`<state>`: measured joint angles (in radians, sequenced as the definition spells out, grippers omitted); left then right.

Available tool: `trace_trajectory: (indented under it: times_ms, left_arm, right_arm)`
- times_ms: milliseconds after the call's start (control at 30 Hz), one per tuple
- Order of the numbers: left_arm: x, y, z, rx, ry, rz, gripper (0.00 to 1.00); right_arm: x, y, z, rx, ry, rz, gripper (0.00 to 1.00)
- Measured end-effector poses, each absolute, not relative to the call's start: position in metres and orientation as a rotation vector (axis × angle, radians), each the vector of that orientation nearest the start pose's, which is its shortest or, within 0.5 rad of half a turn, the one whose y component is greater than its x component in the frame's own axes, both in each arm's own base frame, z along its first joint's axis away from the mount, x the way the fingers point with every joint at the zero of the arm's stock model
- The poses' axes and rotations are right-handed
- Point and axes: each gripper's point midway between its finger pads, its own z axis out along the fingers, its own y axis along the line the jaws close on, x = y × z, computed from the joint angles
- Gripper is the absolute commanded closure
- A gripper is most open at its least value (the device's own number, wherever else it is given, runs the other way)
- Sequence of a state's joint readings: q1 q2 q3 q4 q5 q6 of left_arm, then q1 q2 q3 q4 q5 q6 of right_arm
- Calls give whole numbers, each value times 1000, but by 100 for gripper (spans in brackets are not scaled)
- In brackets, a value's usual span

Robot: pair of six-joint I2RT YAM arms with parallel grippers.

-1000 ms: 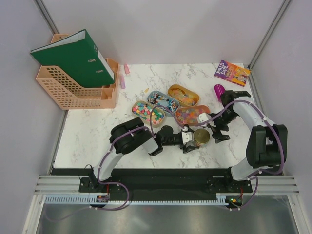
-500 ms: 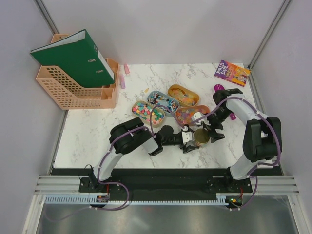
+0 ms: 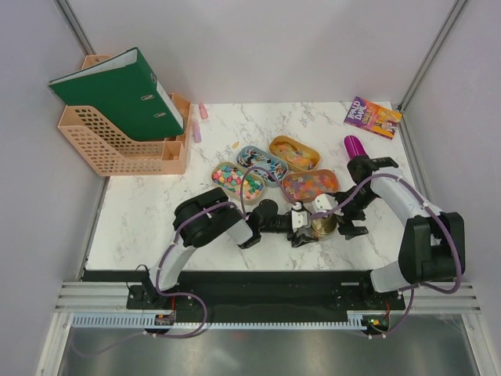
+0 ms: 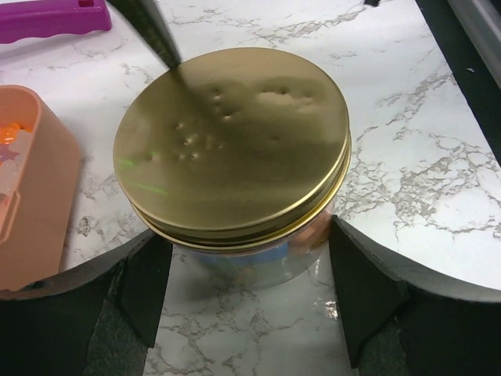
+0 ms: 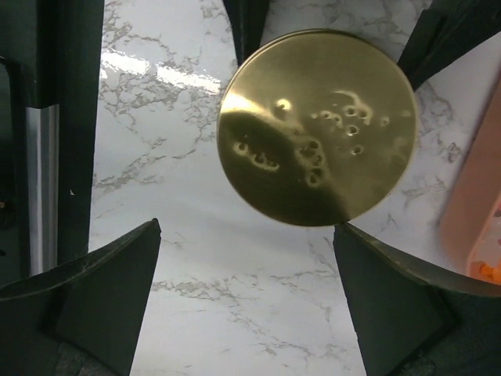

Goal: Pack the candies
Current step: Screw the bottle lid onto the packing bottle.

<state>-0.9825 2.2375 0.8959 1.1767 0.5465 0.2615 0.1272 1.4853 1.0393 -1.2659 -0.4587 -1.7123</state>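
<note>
A clear jar with a round gold lid (image 3: 323,225) stands on the marble table. Blue and orange candies (image 4: 270,254) show through its glass. My left gripper (image 4: 249,235) is shut on the jar body, one black finger on each side; in the top view the left gripper (image 3: 301,223) is at the jar's left. My right gripper (image 5: 246,227) is open and empty above the jar, its fingertips just short of the lid (image 5: 317,125); in the top view the right gripper (image 3: 344,222) is at the jar's right. More candies (image 3: 237,181) fill several oval trays behind.
The orange-red tray (image 3: 308,186) lies just behind the jar and shows in the left wrist view (image 4: 31,196). A pink scoop (image 3: 353,145) lies at the right. A book (image 3: 373,116) is at the back right, and a peach file rack with a green binder (image 3: 125,117) at the back left.
My right gripper swung in toward the orange-red tray, then came back nearer over the jar's right side. The left gripper and the jar have stayed put.
</note>
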Motion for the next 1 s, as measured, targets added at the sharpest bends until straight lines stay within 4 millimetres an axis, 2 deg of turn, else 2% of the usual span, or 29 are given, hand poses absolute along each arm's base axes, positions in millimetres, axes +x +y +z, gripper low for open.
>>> trace_trajectory:
  times_ms: [133, 233, 333, 400, 500, 633, 733, 867, 900, 1000]
  left_arm:
    - [217, -474, 18, 1376, 1201, -1014, 55]
    - [217, -474, 17, 1378, 1202, -1017, 55]
    - [217, -474, 17, 1379, 1204, -1018, 55]
    - [217, -474, 17, 1380, 1204, -1019, 55]
    - [217, -474, 17, 1381, 1203, -1020, 55]
    - [216, -473, 16, 1383, 1205, -1021, 56]
    - [216, -473, 16, 1385, 1205, -1022, 67]
    - [217, -474, 16, 1389, 1208, -1027, 86]
    - [217, -474, 16, 1392, 1209, -1030, 98]
    - [216, -475, 15, 1401, 1211, -1039, 98]
  right_arm:
    - [191, 59, 73, -2250, 1801, 583, 2]
    - [173, 55, 71, -2251, 1862, 629, 2]
    - [169, 51, 73, -2230, 1913, 639, 2]
    - [175, 45, 77, -2195, 1944, 613, 2]
    - [199, 35, 93, -2128, 1967, 536, 2]
    - [234, 41, 106, -2095, 1935, 507, 2]
    - [245, 51, 103, -2112, 1906, 533, 2]
    - [241, 70, 97, -2159, 1868, 601, 2]
    - [240, 75, 96, -2172, 1855, 614, 2]
    - [237, 85, 95, -2191, 1830, 641, 2]
